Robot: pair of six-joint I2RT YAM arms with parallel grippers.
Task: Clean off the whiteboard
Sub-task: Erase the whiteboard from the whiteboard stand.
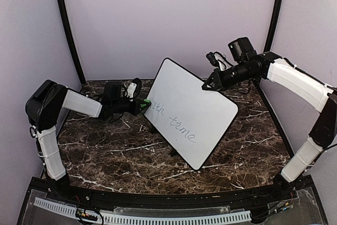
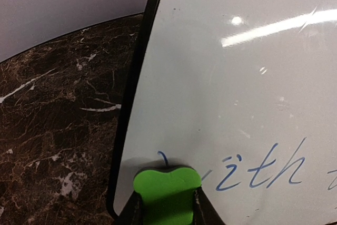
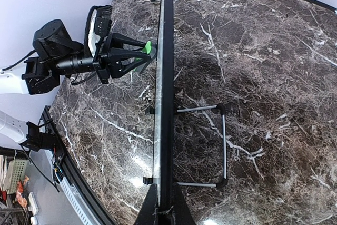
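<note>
Tabletop [image 1: 105, 151]: dark veined marble; pale walls [image 1: 168, 19] at 9, 12, 3 o'clock.
Whiteboard [image 1: 189, 104]: centre, tilted on stand [image 3: 224, 146]; "with time" legible.
Left tool [image 1: 144, 104], 9 o'clock edge: grips green eraser [image 2: 167, 188], partly hiding first letter.
Right tool [image 1: 208, 84], 1 o'clock edge: clamps whiteboard edge; fingertips visible.

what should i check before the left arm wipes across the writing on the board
1. Green foam eraser block clamped in left end effector: ok.
2. Eraser against the large white black-framed whiteboard, at the start of the writing: ok.
3. Right end effector closed on the board's upper edge, steadying it: ok.
4. Thin wire stand resting on the dark marble table: ok.
5. Blue handwritten words "with time" wiped away: not ok.
6. Eraser pressure enough: cannot tell.
</note>
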